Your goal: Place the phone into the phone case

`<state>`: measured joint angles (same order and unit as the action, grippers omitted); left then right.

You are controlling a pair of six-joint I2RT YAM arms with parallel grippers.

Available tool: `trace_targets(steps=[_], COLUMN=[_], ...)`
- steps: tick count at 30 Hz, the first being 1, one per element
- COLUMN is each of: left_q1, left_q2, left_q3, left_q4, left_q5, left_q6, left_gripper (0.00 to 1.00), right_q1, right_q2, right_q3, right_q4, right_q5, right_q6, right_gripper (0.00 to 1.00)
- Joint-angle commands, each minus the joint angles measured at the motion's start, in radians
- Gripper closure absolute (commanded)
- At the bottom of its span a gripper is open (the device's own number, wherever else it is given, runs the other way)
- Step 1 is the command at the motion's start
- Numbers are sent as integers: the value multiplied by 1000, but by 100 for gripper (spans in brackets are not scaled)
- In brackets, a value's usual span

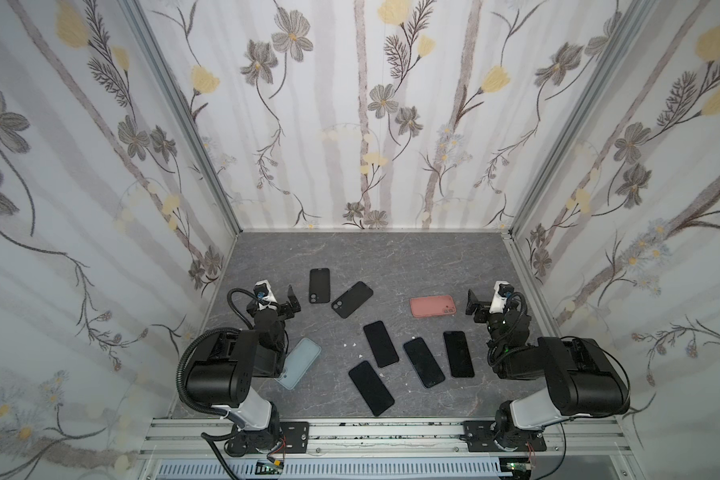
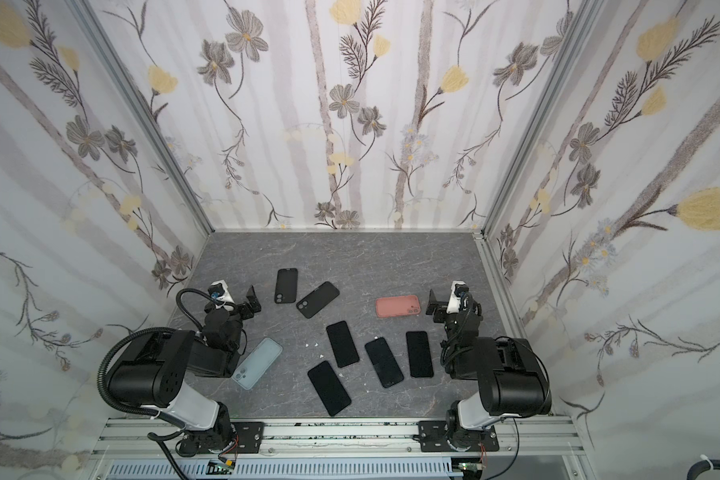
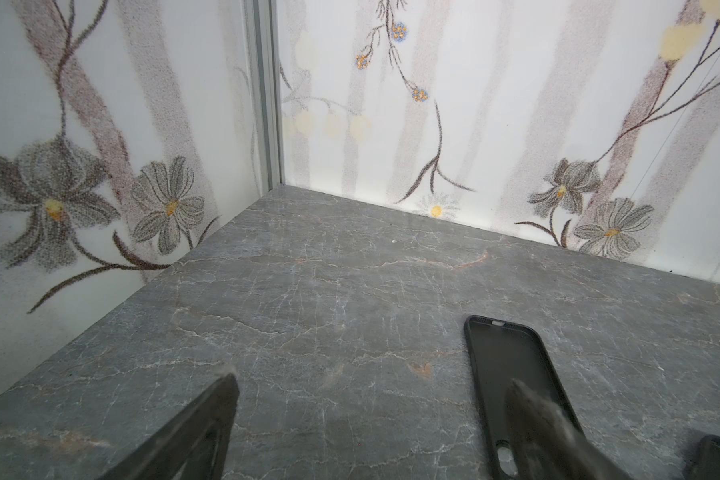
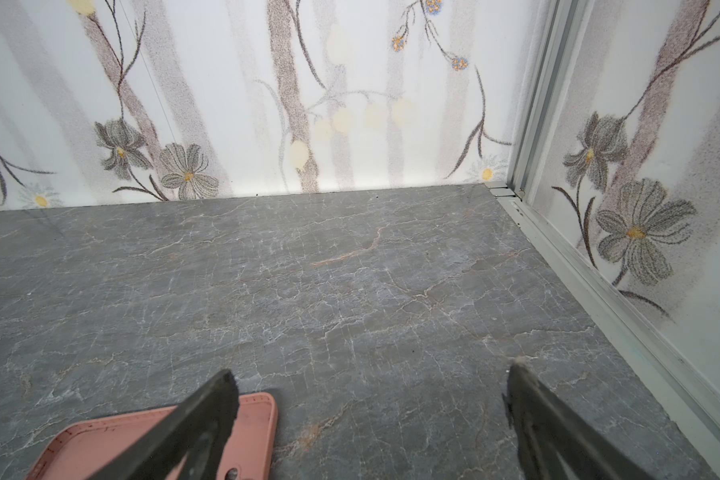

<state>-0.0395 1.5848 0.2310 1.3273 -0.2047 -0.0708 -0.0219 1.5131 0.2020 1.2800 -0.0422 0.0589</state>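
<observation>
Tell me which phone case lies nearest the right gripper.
The salmon-pink rectangular phone case, just beside the open right gripper. The two black cases and the pale blue one lie toward the left arm.

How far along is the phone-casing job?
Done: nothing visible. Four bare black slab phones lie on the grey marbled table. The two black soft cases, the pink soft case and the light blue case show no phone inside. In hand: nothing; the left gripper and right gripper are open and empty. Left: pick a phone and seat it in a case.
</observation>
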Motion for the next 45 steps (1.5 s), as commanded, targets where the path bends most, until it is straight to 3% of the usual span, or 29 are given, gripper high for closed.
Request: trace_targets(steps=[1,18,22,26,30,36,41,45], left_q1=[0,2,-5,-9,-32,-130,-195,-261], left_q2=[1,-16,-244,-498,-626,-705,-762,-801], left_q3=[5,5,58,176,364,563,590,494], left_q4=[22,12,-262,-569,-946,-1353,-1552,-1582], left_q5=[9,-1,-75,-24,10,189,316,362], left_q6=[5,-4,-23,-63,-183,-207,-173,-199], left_gripper=[0,0,0,0,0,1,2,5], right_q1=[0,-1,0,10,44,223,475,678], right_q2=[-1,-2,-133,-273,-339,-434,-499,-469], right_q3=[4,2,51,181,339,496,533,543], right_q4=[27,32,-155,-469,-749,-1078,-1270,-1390], right_q5=[5,1,-13,18,-55,-146,-45,69], right_q6=[-13,-13,-22,23,109,212,319,412], right_gripper=[0,0,1,2,4,11,17,20])
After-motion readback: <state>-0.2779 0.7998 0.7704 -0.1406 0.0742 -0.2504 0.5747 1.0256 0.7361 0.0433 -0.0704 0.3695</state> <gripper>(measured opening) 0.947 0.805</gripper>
